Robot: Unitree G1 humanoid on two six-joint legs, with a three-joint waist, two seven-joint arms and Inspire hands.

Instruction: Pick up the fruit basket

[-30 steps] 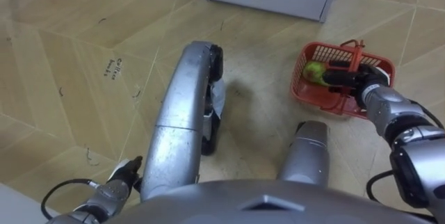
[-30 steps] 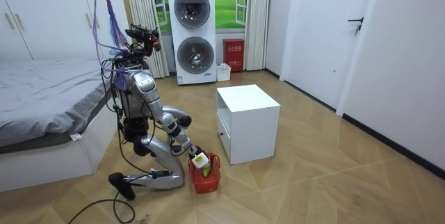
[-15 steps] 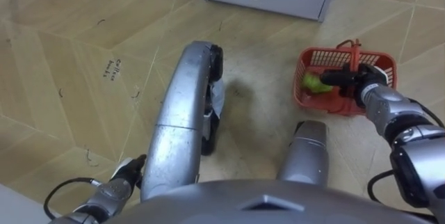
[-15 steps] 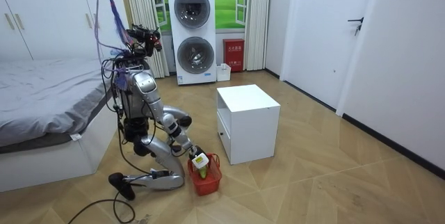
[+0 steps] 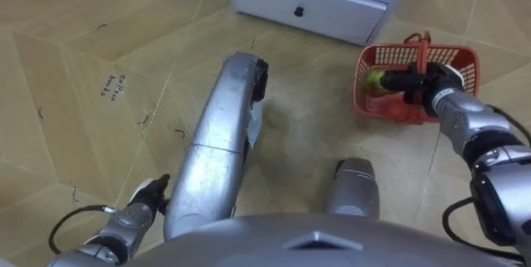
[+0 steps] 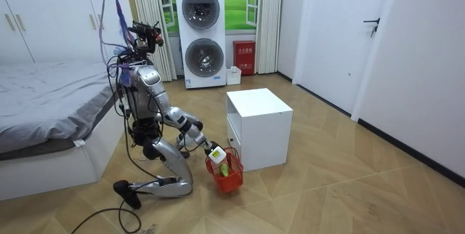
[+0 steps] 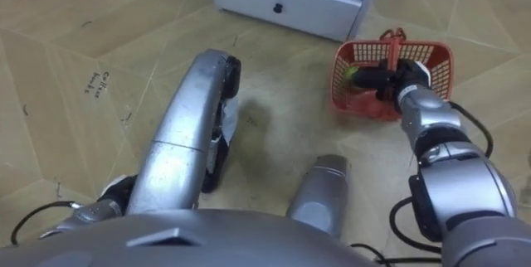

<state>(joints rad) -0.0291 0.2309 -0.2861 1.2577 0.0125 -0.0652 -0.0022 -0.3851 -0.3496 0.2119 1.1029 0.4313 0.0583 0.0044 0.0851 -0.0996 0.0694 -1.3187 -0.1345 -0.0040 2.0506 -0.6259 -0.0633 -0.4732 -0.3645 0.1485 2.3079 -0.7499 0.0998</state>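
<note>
Right hand (image 5: pixel 425 84): fingers curled round the handle of the red fruit basket (image 5: pixel 455 58), which hangs tilted (green fruit (image 5: pixel 376 79) inside) beside the white cabinet (image 5: pixel 315 2). Left hand (image 5: pixel 141 206), lower left: fingers open.

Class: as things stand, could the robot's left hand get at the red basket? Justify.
Probably not. The left hand sits low at the robot's left side, while the basket hangs far across on its right. The right hand is curled round its handle.
</note>
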